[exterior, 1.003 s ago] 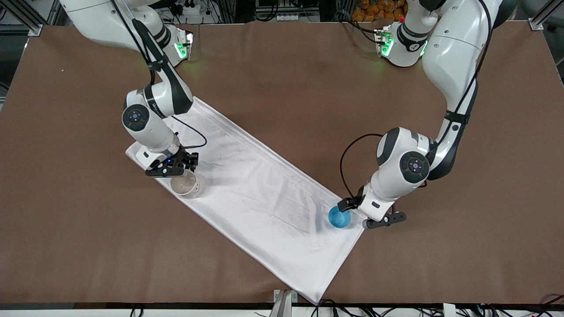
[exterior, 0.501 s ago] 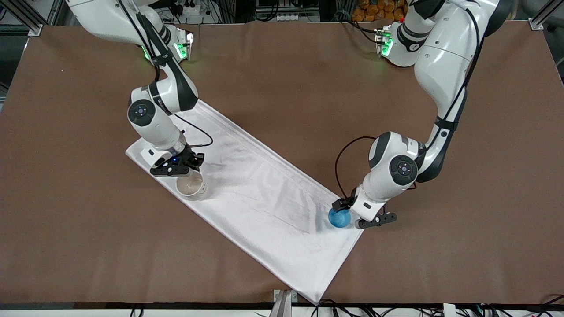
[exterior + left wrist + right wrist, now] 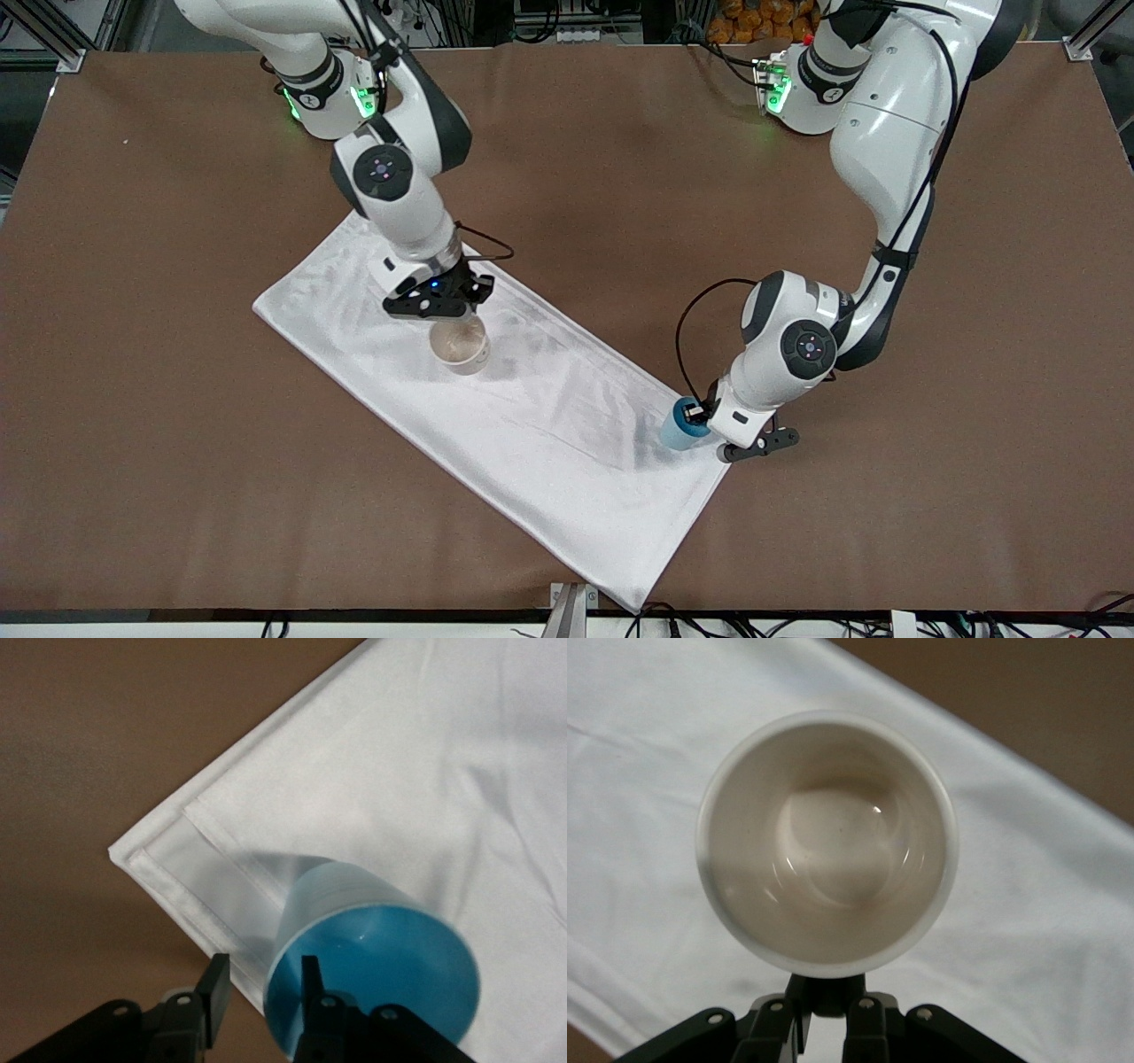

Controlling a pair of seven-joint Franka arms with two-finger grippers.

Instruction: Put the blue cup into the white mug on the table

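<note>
The white mug (image 3: 459, 346) hangs upright from my right gripper (image 3: 447, 315), which is shut on its black handle, over the middle of the white cloth. In the right wrist view the mug (image 3: 827, 842) shows an empty off-white inside, and the right gripper (image 3: 824, 1010) pinches the handle. The blue cup (image 3: 680, 430) sits tilted at the cloth's corner toward the left arm's end. My left gripper (image 3: 700, 424) is closing on its wall. In the left wrist view the left gripper (image 3: 261, 983) has one finger inside the cup (image 3: 381, 966) and one outside.
The long white cloth (image 3: 549, 425) lies slantwise across the middle of the brown table (image 3: 177, 443). Its corner (image 3: 120, 853) lies next to the blue cup. Bare brown table surrounds the cloth on all sides.
My right gripper has carried the white mug from the cloth's end at the right arm's side to over its middle. The blue cup has gone from upright to tilted at my closing left gripper.
</note>
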